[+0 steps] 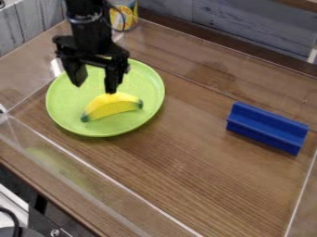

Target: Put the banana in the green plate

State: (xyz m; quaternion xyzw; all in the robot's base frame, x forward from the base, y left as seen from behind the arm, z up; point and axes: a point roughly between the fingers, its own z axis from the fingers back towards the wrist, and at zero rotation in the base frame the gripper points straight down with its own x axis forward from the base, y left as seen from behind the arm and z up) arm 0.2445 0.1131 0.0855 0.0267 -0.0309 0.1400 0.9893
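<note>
- The banana [113, 106] lies flat inside the green plate [65, 111], right of the plate's centre, free of any grip.
- The gripper [92, 74] hangs above the plate's far part, pointing down, jaws spread wide and empty, clear of the banana.
- A blue block [268, 127] rests on the wooden table [186, 176], well apart to the right.
- A yellow container [121, 16] stands behind the arm; its label is unreadable.

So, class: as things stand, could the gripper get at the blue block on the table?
Probably yes: the blue block lies alone on bare wood, nothing over or beside it, and the gripper hangs open and empty above the green plate.
</note>
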